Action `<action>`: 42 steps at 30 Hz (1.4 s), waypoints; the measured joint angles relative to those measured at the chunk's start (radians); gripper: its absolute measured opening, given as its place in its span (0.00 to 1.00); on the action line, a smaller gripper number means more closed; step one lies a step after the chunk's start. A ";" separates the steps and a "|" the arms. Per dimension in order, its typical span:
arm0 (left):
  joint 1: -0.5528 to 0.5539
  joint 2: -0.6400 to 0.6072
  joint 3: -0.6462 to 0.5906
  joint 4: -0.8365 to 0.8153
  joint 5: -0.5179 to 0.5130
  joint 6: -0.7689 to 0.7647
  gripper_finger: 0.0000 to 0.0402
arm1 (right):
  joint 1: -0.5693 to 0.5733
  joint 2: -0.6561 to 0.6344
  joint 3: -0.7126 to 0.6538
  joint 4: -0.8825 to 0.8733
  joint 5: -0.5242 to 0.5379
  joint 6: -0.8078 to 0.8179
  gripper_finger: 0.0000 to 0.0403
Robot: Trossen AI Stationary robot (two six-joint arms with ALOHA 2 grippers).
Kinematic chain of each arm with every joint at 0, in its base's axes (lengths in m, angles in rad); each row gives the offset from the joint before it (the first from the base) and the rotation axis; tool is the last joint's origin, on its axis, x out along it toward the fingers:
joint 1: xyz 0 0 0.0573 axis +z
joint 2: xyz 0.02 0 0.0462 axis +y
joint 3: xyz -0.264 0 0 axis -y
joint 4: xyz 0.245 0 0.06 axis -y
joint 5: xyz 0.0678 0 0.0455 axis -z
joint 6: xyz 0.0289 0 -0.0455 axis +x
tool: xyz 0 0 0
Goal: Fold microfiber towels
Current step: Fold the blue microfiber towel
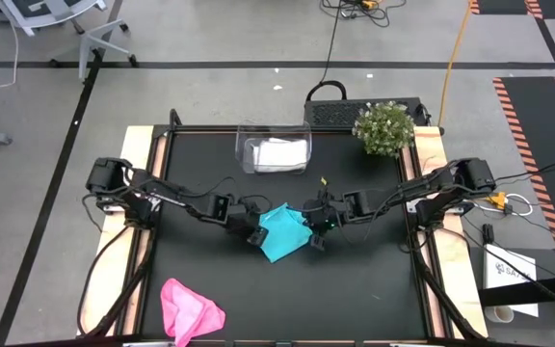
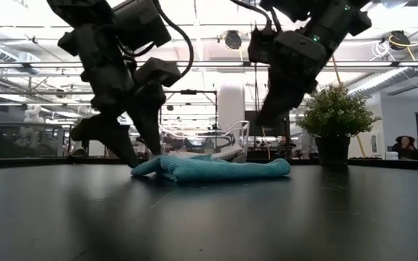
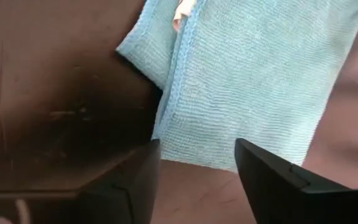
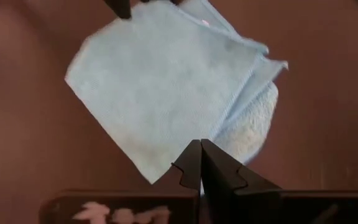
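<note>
The teal towel (image 1: 282, 232) is lying part-folded at table (image 1: 355, 289) centre. Left end effector (image 3: 197, 171) is hovering with fingers spread, empty; right end effector (image 4: 201, 163) is closed, apparently empty. Pink towel (image 1: 189, 310) is awaiting folding.

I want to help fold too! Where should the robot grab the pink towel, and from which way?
Best by a loose outer corner of the pink towel, coming straight down from above, I think. It lies crumpled and low on the table near the front edge, so there is nothing to slide under, and a pinched corner lets it be pulled flat.
</note>
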 joint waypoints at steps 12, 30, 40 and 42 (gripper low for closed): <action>0.044 -0.044 0.005 -0.031 0.015 0.065 0.65 | -0.001 -0.002 0.001 -0.012 0.001 0.000 0.00; 0.039 -0.034 0.003 -0.065 0.018 0.074 0.65 | -0.027 -0.002 0.001 -0.011 0.001 0.000 0.00; 0.039 -0.003 0.003 -0.024 0.016 0.078 0.65 | -0.027 -0.002 0.001 -0.011 0.001 0.003 0.00; 0.039 0.016 0.004 -0.006 0.027 0.078 0.65 | -0.027 -0.002 0.001 -0.010 0.001 0.003 0.00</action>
